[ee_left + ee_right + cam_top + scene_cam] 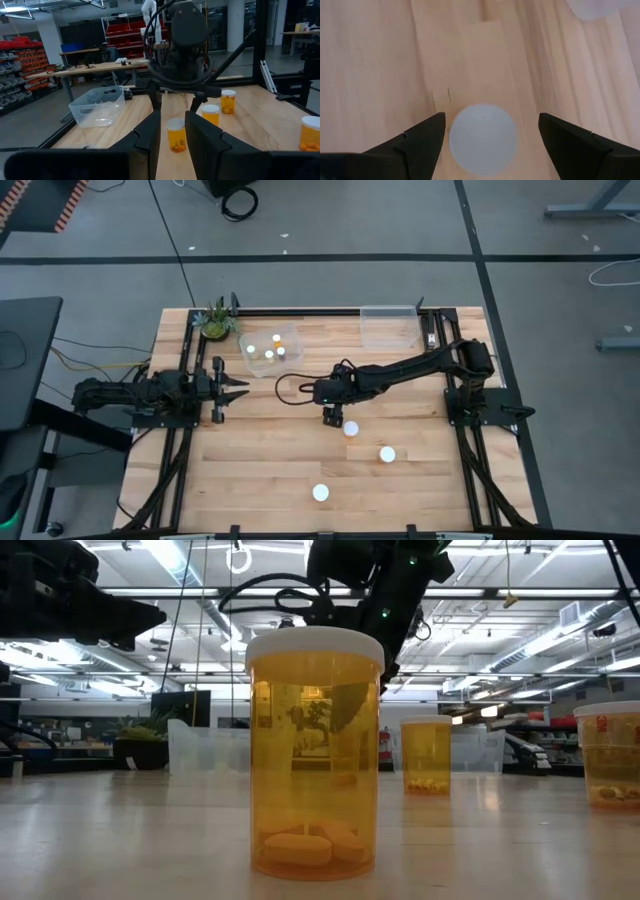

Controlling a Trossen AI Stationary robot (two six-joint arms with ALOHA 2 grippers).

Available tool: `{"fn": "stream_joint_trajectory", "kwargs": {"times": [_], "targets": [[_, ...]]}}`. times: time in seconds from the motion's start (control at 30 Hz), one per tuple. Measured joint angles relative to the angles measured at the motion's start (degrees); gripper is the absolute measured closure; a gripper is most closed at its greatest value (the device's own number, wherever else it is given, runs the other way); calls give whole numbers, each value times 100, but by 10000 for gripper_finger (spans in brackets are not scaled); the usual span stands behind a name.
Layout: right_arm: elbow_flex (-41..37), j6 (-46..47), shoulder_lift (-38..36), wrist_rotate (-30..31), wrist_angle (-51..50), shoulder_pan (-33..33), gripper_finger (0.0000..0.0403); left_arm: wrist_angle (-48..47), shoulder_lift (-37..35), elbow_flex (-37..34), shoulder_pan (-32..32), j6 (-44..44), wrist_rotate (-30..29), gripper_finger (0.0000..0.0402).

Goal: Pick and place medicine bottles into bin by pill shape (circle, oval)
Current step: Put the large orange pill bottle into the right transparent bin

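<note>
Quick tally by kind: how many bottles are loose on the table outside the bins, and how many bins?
Loose bottles: 4, one under the right arm
Clear bins: 2
Total: 6

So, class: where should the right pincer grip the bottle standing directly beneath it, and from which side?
Come from straight above. The bottle stands upright, and the open right pincer already straddles its round white cap; closing across the cap's sides probably gives the steadiest hold.
</note>
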Motion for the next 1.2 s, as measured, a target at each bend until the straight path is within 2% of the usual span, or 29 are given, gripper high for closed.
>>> {"fn": "stream_joint_trajectory", "kwargs": {"times": [0.5, 0.67, 1.07, 1.2], "targets": [[0, 132, 5, -22, -225, 0, 150, -2, 1, -1, 0, 0, 0, 302], [-1, 167, 1, -244, -217, -28, 167, -2, 2, -1, 0, 0, 0, 303], [-7, 109, -56, -375, -272, -55, 174, -2, 2, -2, 0, 2, 0, 301], [-4, 67, -275, -218, -295, -84, 175, -7, 1, -2, 0, 0, 0, 305]]}}
